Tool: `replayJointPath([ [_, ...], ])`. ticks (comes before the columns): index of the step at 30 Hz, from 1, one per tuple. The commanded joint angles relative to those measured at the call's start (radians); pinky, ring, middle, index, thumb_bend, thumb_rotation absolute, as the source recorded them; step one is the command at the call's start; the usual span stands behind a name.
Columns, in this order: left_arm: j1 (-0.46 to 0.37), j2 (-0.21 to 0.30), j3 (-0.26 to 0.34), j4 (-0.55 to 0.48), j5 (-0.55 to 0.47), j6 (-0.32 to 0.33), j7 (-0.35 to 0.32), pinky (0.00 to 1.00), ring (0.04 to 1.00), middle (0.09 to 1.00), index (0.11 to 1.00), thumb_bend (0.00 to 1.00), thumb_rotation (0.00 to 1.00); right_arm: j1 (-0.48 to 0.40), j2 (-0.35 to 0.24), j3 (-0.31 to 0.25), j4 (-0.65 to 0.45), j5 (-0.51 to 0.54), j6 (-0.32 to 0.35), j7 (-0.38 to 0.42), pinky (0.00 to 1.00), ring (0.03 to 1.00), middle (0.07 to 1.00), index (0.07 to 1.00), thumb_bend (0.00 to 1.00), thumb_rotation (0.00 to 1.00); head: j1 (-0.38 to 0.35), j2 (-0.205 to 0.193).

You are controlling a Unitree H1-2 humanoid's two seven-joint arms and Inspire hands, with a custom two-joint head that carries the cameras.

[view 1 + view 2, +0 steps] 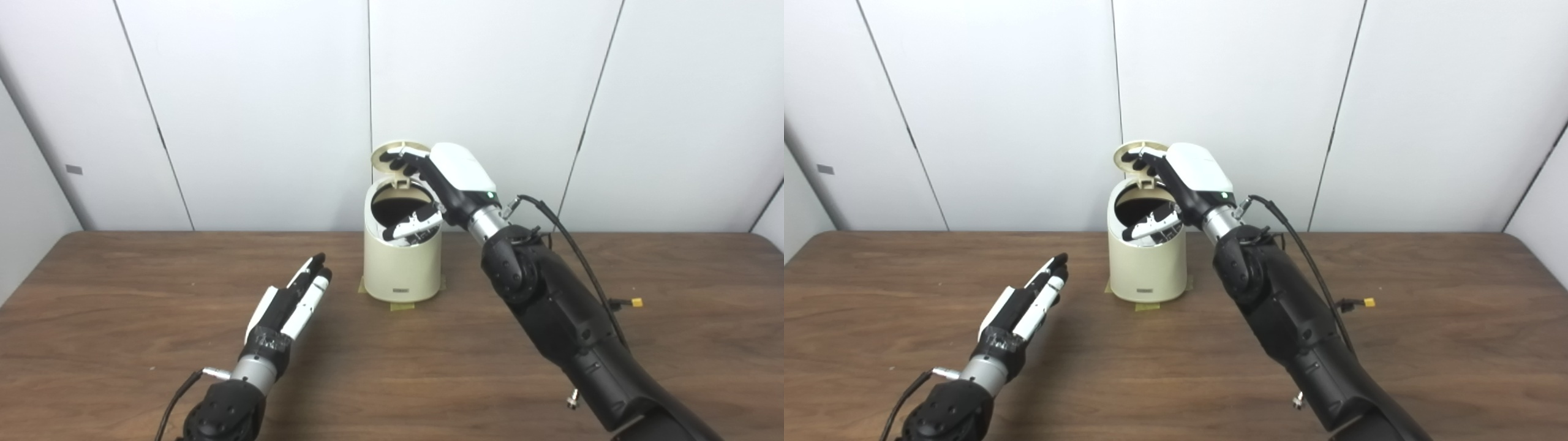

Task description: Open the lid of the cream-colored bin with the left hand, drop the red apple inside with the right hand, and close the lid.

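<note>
- Room: white panelled wall [257, 110] behind, split by thin dark seams; a small grey tag low on its left side. Nothing else stands about.
- Table [122, 343]: dark wood-grain top, wide, bare apart from the bin. It looks flat and steady.
- Right arm: black, reaching up from the lower right, with a loose cable [569, 239] looped beside it ending in a small yellow plug [637, 302] over the table.
- Cream-colored bin [401, 269]: upright at the table's middle back, its base on strips of yellowish tape [402, 305]. Lid [398, 153] stands raised at the rear, the dark mouth exposed.
- Right hand [456, 177]: spread over the bin, fingers [401, 160] against the raised lid, thumb lying across the mouth. Released, grasping nothing that shows.
- Left hand [294, 303]: low over the table to the left, near the bin but apart from it, fingers straight together, empty.
- Red apple: not visible anywhere; presumably already inside the bin, though the dark interior hides it.
- Risks, as I judge them: the thumb sits in the mouth, so pressing the lid down could trap it; a hard push might tip the bin off its tape; the cable could snag the rim.
</note>
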Motion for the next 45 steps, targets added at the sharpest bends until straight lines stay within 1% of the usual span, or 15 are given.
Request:
replayJointPath([
  [1, -0.040, -0.003, 0.002, -0.029, 0.006, -0.018, 0.011, 1.00, 1.000, 1.000, 0.985, 0.41, 0.82, -0.059, -0.004, -0.030, -0.027, 0.017, -0.051, -0.062, 0.67, 0.749, 0.754, 0.765, 0.78, 0.23, 0.001, 0.001],
  [3, -0.041, -0.005, 0.003, -0.029, 0.007, -0.015, 0.014, 1.00, 1.000, 1.000, 0.983, 0.42, 0.80, -0.054, 0.002, -0.046, -0.028, 0.033, -0.071, -0.091, 0.57, 0.655, 0.677, 0.668, 0.76, 0.13, 0.000, -0.001],
  [4, -0.042, 0.000, -0.002, -0.027, 0.015, -0.021, 0.013, 1.00, 1.000, 1.000, 0.985, 0.41, 0.82, -0.052, 0.002, -0.051, -0.028, 0.038, -0.082, -0.102, 0.48, 0.561, 0.584, 0.553, 0.62, 0.05, 0.000, -0.001],
  [6, -0.043, 0.001, -0.002, -0.022, 0.014, -0.025, 0.011, 1.00, 1.000, 1.000, 0.988, 0.40, 0.83, -0.046, 0.003, -0.060, -0.031, 0.044, -0.100, -0.121, 0.38, 0.438, 0.529, 0.508, 0.53, 0.01, 0.001, -0.003],
  [14, -0.035, 0.001, -0.010, -0.018, 0.033, -0.032, 0.012, 1.00, 1.000, 1.000, 0.983, 0.42, 0.82, -0.019, -0.009, -0.077, -0.057, 0.064, -0.095, -0.106, 0.33, 0.399, 0.500, 0.507, 0.50, 0.00, 0.005, -0.006],
  [19, -0.039, -0.005, -0.003, -0.021, 0.028, -0.027, 0.013, 1.00, 1.000, 1.000, 0.973, 0.42, 0.82, -0.005, -0.010, -0.105, -0.099, 0.132, -0.045, -0.021, 0.34, 0.414, 0.496, 0.488, 0.50, 0.00, 0.007, -0.005],
  [24, -0.055, -0.018, 0.020, -0.010, 0.006, -0.022, 0.019, 1.00, 1.000, 1.000, 0.969, 0.38, 0.78, 0.040, -0.009, -0.144, -0.164, 0.182, -0.005, 0.015, 0.35, 0.429, 0.494, 0.479, 0.50, 0.00, 0.009, -0.006],
  [29, -0.095, 0.009, 0.030, 0.018, 0.017, -0.032, 0.010, 1.00, 1.000, 1.000, 0.985, 0.37, 0.84, 0.114, -0.007, -0.175, -0.294, 0.220, 0.137, 0.092, 0.39, 0.441, 0.489, 0.510, 0.50, 0.00, 0.002, -0.006],
  [30, -0.103, 0.012, 0.035, 0.023, 0.014, -0.031, 0.010, 1.00, 1.000, 1.000, 0.983, 0.37, 0.85, 0.126, -0.003, -0.182, -0.313, 0.232, 0.159, 0.098, 0.45, 0.447, 0.492, 0.505, 0.51, 0.00, 0.001, -0.006],
  [34, -0.146, 0.027, 0.062, 0.053, -0.010, -0.058, 0.001, 1.00, 1.000, 1.000, 0.986, 0.38, 0.87, 0.189, 0.018, -0.236, -0.376, 0.315, 0.212, 0.115, 0.48, 0.445, 0.511, 0.497, 0.52, 0.00, 0.002, -0.007],
  [35, -0.159, 0.028, 0.072, 0.060, -0.019, -0.058, 0.002, 1.00, 1.000, 0.999, 0.982, 0.38, 0.86, 0.203, 0.025, -0.249, -0.389, 0.327, 0.227, 0.110, 0.48, 0.519, 0.504, 0.494, 0.52, 0.00, 0.004, -0.009],
  [41, -0.255, 0.050, 0.105, 0.108, -0.046, -0.017, -0.001, 1.00, 0.990, 0.976, 0.964, 0.45, 0.87, 0.321, 0.097, -0.367, -0.510, 0.450, 0.361, 0.083, 0.51, 0.603, 0.492, 0.501, 0.52, 0.00, -0.002, -0.011],
  [42, -0.273, 0.048, 0.114, 0.122, -0.054, -0.014, 0.001, 1.00, 0.984, 0.970, 0.961, 0.45, 0.86, 0.343, 0.107, -0.386, -0.525, 0.479, 0.362, 0.082, 0.55, 0.640, 0.619, 0.500, 0.51, 0.06, -0.004, -0.011],
  [44, -0.307, 0.048, 0.121, 0.146, -0.062, -0.005, 0.003, 0.99, 0.971, 0.959, 0.954, 0.47, 0.83, 0.384, 0.124, -0.427, -0.541, 0.546, 0.341, 0.082, 0.60, 0.724, 0.768, 0.499, 0.49, 0.13, -0.007, -0.011],
  [45, -0.321, 0.049, 0.122, 0.154, -0.063, -0.002, 0.003, 0.99, 0.969, 0.958, 0.956, 0.47, 0.84, 0.400, 0.127, -0.439, -0.544, 0.568, 0.330, 0.082, 0.63, 0.757, 0.804, 0.679, 0.43, 0.19, -0.008, -0.012],
])
